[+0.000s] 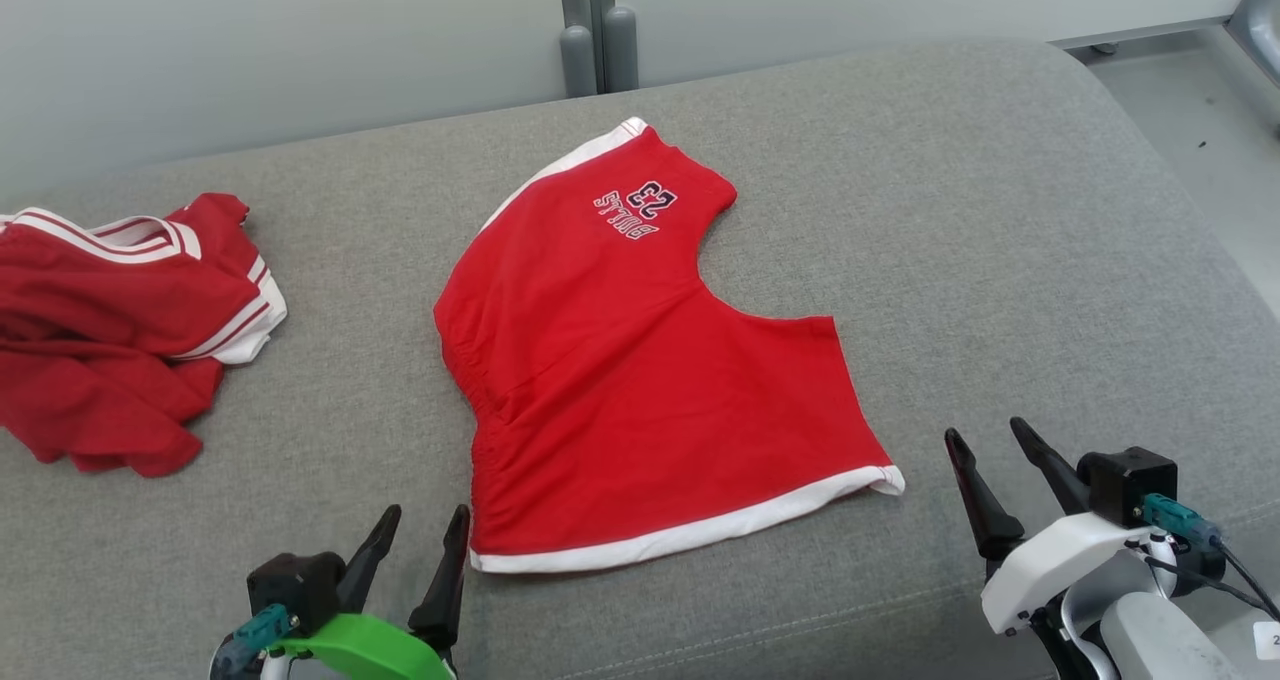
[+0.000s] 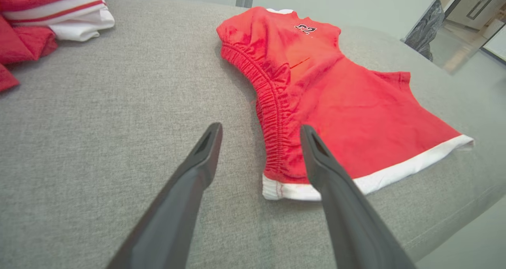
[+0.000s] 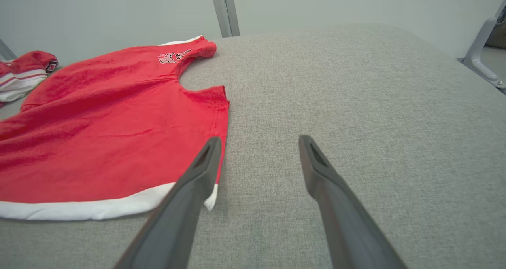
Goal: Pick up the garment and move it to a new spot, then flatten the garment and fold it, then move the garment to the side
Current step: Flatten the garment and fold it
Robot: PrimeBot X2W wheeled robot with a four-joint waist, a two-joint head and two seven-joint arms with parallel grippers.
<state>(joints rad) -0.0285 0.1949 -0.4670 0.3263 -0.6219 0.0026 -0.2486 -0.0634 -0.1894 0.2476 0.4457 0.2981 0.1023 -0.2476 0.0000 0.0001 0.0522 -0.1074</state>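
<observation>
I see left gripper (image 1: pixel 428 510) jaws spread, empty, by the near hem corner | right gripper (image 1: pixel 984 428) spread, empty, beside the other corner | red shorts (image 1: pixel 620 380) flat on grey cushion (image 1: pixel 950 210) | crumpled red garment (image 1: pixel 110 320) far left

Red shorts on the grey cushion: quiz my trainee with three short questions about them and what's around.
1. True or false: the left gripper is shut on the red shorts.
2. Where is the crumpled red garment? A) to the robot's left of the shorts B) on top of them C) to their right
3. Fill in: the shorts' hem nearest the robot is trimmed in ___.
Key: 1 false; 2 A; 3 white.
</observation>
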